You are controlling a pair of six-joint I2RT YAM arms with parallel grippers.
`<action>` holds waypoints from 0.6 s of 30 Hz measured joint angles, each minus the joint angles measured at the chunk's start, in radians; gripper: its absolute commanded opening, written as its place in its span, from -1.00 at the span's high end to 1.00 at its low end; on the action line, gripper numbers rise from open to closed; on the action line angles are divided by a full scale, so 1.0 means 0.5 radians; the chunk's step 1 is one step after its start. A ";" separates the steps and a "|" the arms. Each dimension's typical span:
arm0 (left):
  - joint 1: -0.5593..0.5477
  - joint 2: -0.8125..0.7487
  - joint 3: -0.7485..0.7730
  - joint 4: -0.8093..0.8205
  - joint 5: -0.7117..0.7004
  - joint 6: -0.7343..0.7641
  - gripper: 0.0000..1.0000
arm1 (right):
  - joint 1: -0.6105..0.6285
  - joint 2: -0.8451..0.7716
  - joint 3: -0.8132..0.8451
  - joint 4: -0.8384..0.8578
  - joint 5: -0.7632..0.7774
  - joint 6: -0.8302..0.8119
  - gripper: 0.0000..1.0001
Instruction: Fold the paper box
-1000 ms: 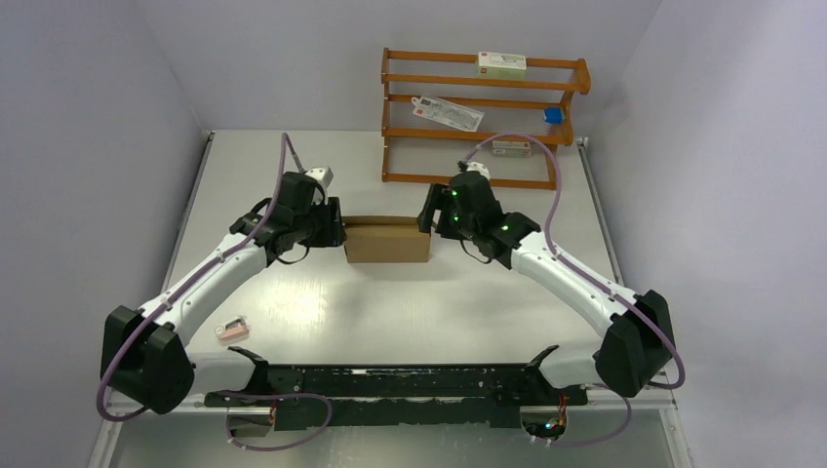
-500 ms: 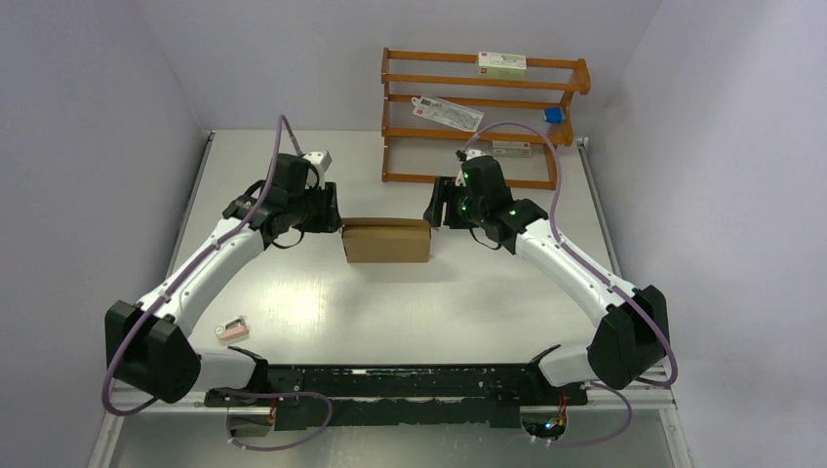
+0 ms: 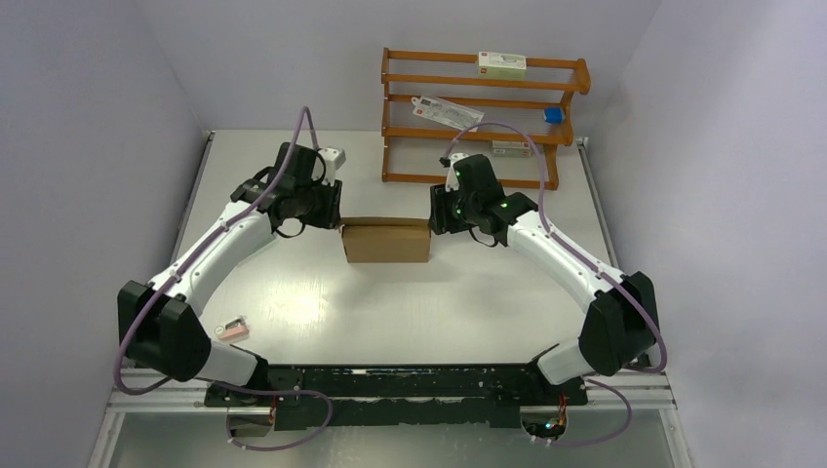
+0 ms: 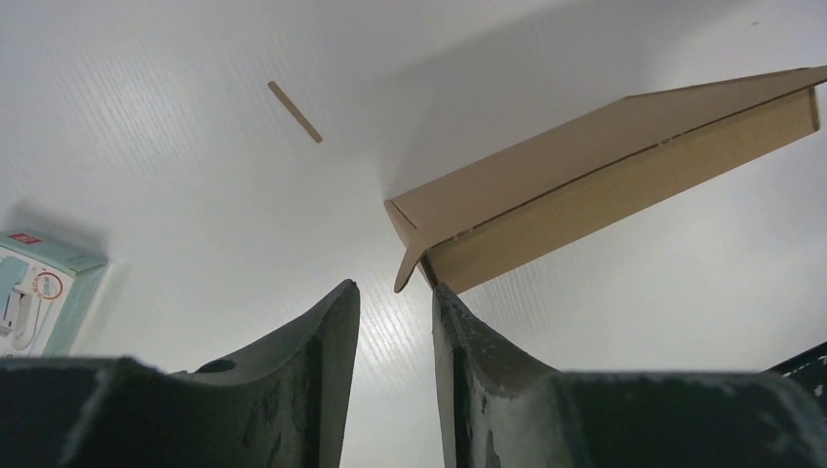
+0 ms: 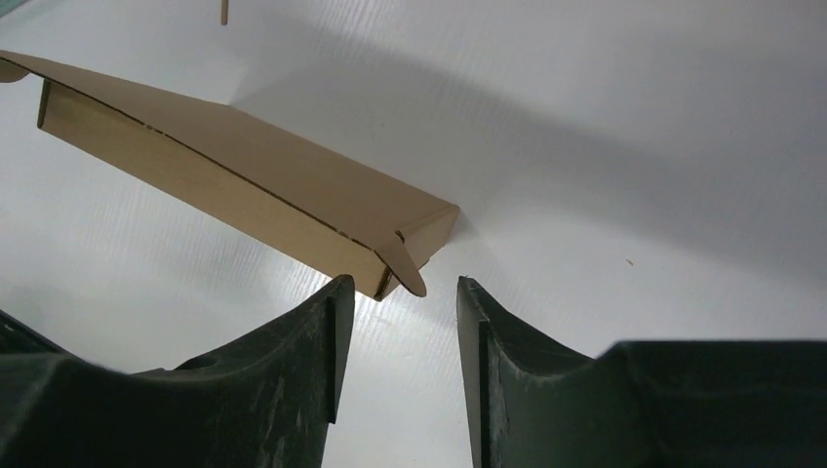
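Note:
The paper box stands folded up into shape, a brown mailer in the middle of the table. My left gripper hovers just off its left end, my right gripper just off its right end. In the left wrist view the box runs up to the right, and a small rounded tab sticks out at its near corner, just beyond my left gripper. That gripper is open a narrow way and holds nothing. In the right wrist view the box shows a like tab ahead of my open, empty right gripper.
A wooden rack stands at the back with white cartons and a small blue item. A tiny pink item lies near the left arm's base. A white printed carton and a thin stick show in the left wrist view.
The left wrist has drawn up a little. Both pairs of jaws have narrowed. The box has not moved.

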 measured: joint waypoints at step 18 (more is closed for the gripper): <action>0.000 0.176 0.134 -0.092 0.095 0.134 0.44 | 0.008 0.099 0.076 0.005 -0.053 -0.133 0.42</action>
